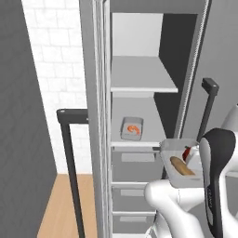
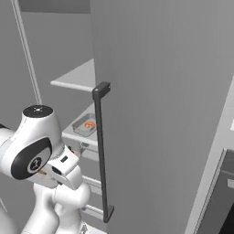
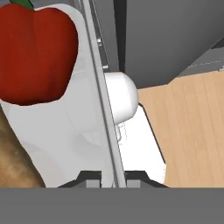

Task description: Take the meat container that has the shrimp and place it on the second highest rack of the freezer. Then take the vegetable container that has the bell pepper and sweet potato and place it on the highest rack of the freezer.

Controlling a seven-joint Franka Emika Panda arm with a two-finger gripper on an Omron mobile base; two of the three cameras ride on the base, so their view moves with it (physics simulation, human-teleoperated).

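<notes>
Freezer (image 1: 139, 116) standing open, tall and grey, with two plain light-grey shelves above grey drawers (image 1: 132, 186); door swung out to the right, long dark bar handle (image 2: 103, 151) running down its edge. Highest rack (image 1: 142, 76) bare in the left base view. On the shelf below (image 1: 135, 125), a small grey meat container (image 1: 132, 128) resting flat with the curled orange-pink shrimp (image 1: 134, 129) inside, seen again from the right base view as a small tray (image 2: 87, 125) just behind the door handle. In front of the drawers and below the level of that shelf, a pale vegetable container (image 1: 179, 162) held off any shelf, near the white arm's wrist, carrying the tan-brown sweet potato (image 1: 182, 166) and the red bell pepper (image 1: 187, 152) side by side. Through the hand view, the tool (image 3: 113, 180) clenched on the container's thin side wall (image 3: 103, 109), one dark fingertip (image 3: 89, 179) inside the wall and the other outside it, wall passing straight between them. Glossy pepper (image 3: 37, 52) large at upper left of that view, inside the tray; brown tuber (image 3: 15, 153) along the lower left edge, just beside it. Beyond the tray wall, grey freezer panels and a patch of wooden floor (image 3: 188, 127). A second dark bar handle (image 1: 69, 153) standing left of the freezer against the white tiled wall (image 1: 56, 69).
</notes>
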